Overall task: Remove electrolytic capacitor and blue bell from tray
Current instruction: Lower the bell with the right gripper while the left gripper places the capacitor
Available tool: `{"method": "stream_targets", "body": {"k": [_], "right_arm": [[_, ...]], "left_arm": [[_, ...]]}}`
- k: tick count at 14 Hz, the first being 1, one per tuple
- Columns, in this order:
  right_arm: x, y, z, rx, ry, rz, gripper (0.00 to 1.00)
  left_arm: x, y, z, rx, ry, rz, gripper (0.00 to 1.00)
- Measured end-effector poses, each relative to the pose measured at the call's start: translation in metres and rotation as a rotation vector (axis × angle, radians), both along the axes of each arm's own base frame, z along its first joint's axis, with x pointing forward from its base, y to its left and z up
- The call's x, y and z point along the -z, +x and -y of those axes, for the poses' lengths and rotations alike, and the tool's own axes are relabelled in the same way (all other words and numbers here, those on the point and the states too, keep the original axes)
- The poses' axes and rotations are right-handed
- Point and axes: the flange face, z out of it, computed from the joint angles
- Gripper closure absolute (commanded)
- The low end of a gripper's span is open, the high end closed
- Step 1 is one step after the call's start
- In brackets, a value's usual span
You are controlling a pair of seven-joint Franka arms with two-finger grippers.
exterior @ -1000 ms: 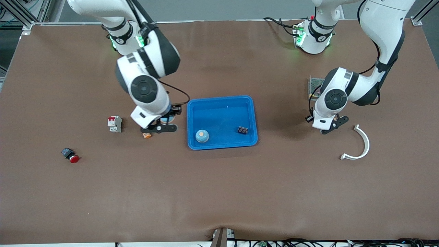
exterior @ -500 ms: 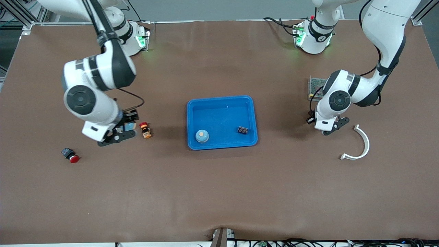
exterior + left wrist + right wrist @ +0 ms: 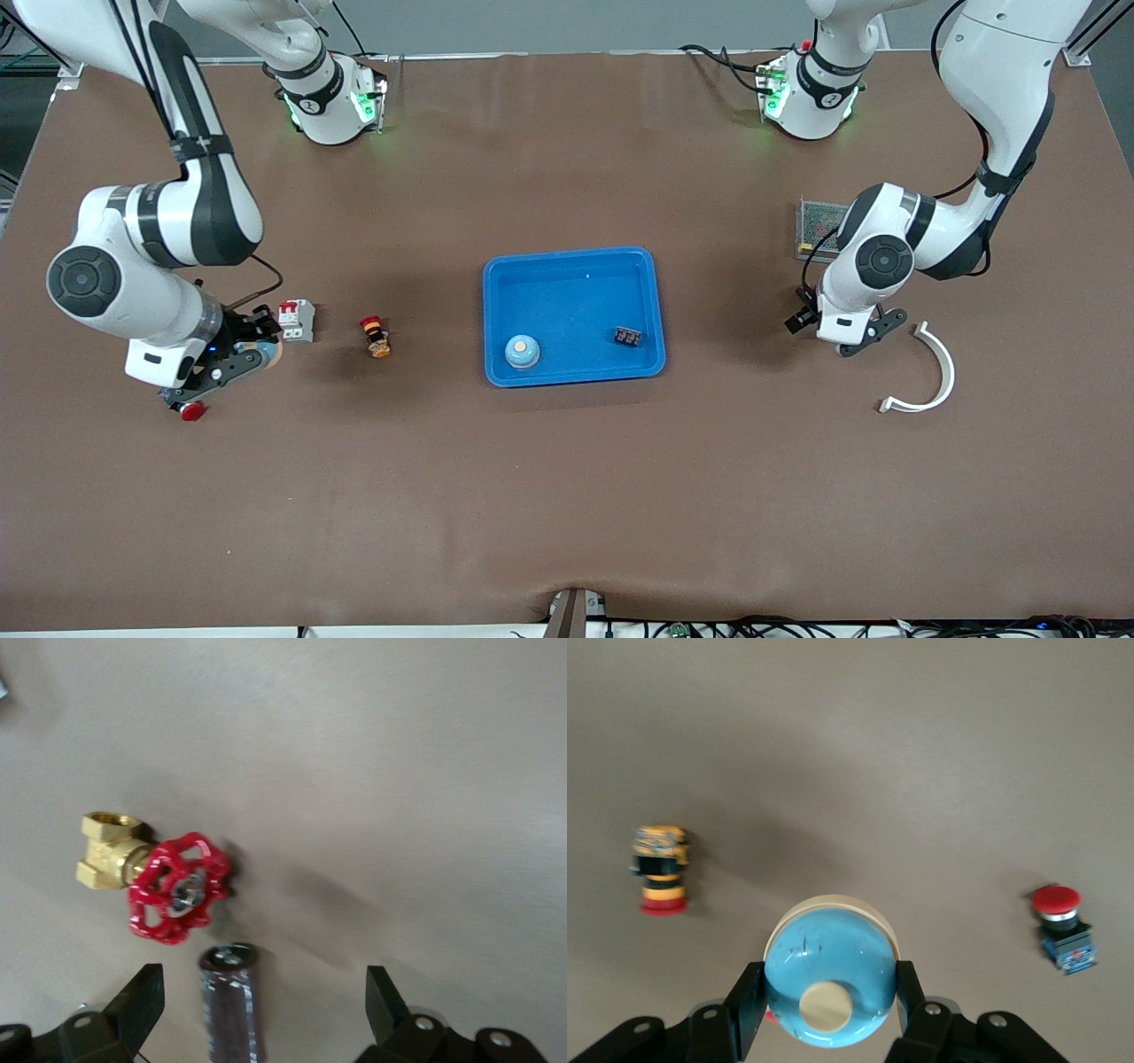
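Note:
My right gripper (image 3: 237, 356) is shut on a blue bell (image 3: 830, 974) with a cream button, holding it well above the table between a breaker and a red push button. A second blue bell (image 3: 522, 352) sits in the blue tray (image 3: 571, 257). My left gripper (image 3: 855, 337) is open over the table toward the left arm's end. In the left wrist view a dark cylindrical capacitor (image 3: 232, 1001) lies between its wide-open fingers (image 3: 142, 992), touching neither. The left hand hides the capacitor in the front view.
A brass valve with a red handwheel (image 3: 177, 888) lies beside the capacitor. A black part (image 3: 628, 337) lies in the tray. A breaker (image 3: 297, 321), an orange switch (image 3: 376, 337), a red push button (image 3: 190, 409), a white curved piece (image 3: 930, 372) and a mesh board (image 3: 813, 226) lie around.
My right arm has swung from beside the tray toward the right arm's end of the table, carrying the bell. My left gripper has shifted only slightly.

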Motion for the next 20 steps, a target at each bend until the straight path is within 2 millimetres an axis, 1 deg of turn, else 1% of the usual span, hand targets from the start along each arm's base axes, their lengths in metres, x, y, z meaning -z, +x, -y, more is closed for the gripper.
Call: {"method": "stream_targets", "body": {"k": [3,5,7,9,11,13,16,20], "right_arm": [[0.009,0.001,0.043,-0.054,0.009,0.04,1.0],[0.02,0.001,0.065,-0.066,0.01,0.051,1.0],[0.037,0.0,0.077,-0.067,0.011,0.057,1.0],[0.054,-0.004,0.079,-0.073,0.01,0.078,1.0],[0.068,-0.012,0.078,-0.077,0.011,0.095,1.0],[0.079,-0.02,0.08,-0.074,0.012,0.096,1.0],[0.092,-0.03,0.093,-0.062,0.024,0.089,1.0],[0.122,-0.038,0.109,-0.055,0.106,0.075,1.0]], "left_arm": [[-0.025,0.016,0.026,-0.036,-0.028,0.007,0.0],[-0.048,0.029,0.043,-0.079,-0.056,0.005,0.0],[-0.067,0.04,0.061,-0.134,-0.072,0.025,0.0],[-0.078,0.044,0.085,-0.189,-0.079,0.049,0.0],[-0.081,0.047,0.109,-0.245,-0.087,0.064,0.0],[-0.08,0.052,0.128,-0.302,-0.097,0.072,0.0],[-0.075,0.059,0.156,-0.393,-0.111,0.074,0.0],[-0.073,0.065,0.191,-0.484,-0.133,0.079,0.0]]}}
